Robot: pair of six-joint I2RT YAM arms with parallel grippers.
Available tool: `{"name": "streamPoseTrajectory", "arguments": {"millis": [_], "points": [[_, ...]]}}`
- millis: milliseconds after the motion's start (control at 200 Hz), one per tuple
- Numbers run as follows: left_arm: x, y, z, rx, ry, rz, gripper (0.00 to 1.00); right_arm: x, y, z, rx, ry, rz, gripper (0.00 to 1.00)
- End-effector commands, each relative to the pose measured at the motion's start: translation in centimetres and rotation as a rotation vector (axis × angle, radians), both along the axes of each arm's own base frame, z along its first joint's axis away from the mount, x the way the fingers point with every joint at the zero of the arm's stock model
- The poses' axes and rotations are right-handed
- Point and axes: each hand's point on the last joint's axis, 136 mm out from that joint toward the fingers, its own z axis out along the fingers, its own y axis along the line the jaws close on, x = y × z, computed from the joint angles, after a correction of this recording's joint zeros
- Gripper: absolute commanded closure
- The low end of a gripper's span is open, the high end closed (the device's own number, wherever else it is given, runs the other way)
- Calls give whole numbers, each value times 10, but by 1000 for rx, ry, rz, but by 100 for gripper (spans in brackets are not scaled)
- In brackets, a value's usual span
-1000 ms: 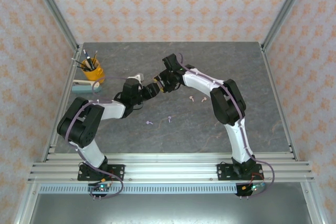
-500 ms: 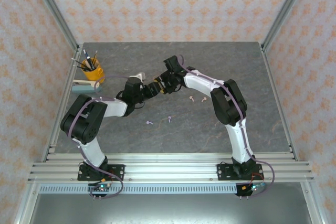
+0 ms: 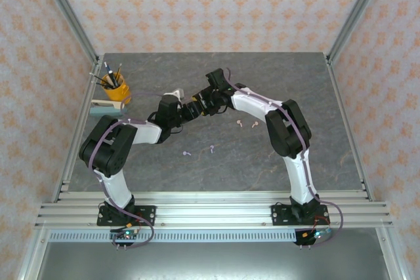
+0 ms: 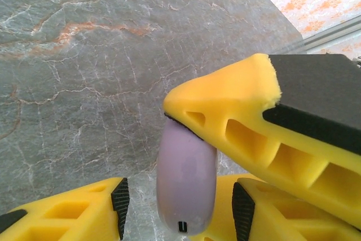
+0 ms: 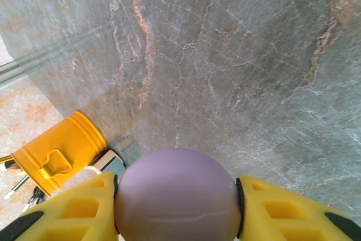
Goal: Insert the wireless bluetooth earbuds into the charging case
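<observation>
The lilac charging case [image 5: 177, 196], closed, is clamped between the pads of my right gripper [image 5: 176, 198], which is shut on it above the middle back of the table. My left gripper [image 4: 177, 207] straddles the same case [image 4: 186, 184], seen edge-on, with a small gap at each pad, so it is open. One yellow finger [image 4: 225, 117] of the right gripper rests over the case's top. From above, the two grippers meet at the case [image 3: 195, 108]. Two lilac earbuds [image 3: 186, 154] [image 3: 212, 148] and two pink earbuds [image 3: 240, 123] [image 3: 254, 124] lie loose on the table.
A yellow pen cup [image 3: 117, 88] stands at the back left with a teal and white box [image 3: 104, 107] beside it. A small white part of the arm lies just behind the left wrist. The cup [image 5: 59, 150] also appears at the lower left of the right wrist view.
My left gripper has slid right and back toward the case, and its jaws have narrowed around it. The right gripper has kept its hold and barely moved.
</observation>
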Motion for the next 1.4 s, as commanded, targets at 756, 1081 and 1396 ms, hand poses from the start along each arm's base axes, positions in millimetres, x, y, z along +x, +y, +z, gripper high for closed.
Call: {"name": "streamPoseTrajectory", "arguments": {"millis": [756,1081,1396], "points": [[24,-4,27,7,-78,29,74,-10,-4,23,46,-22,-5,64],[17,-4,24,18,-64,13,84,1,-8,37,56,-64,-16,41],[5,-6,24,40,-48,-36,85,24,-69,75,48,-196,-86,27]]}}
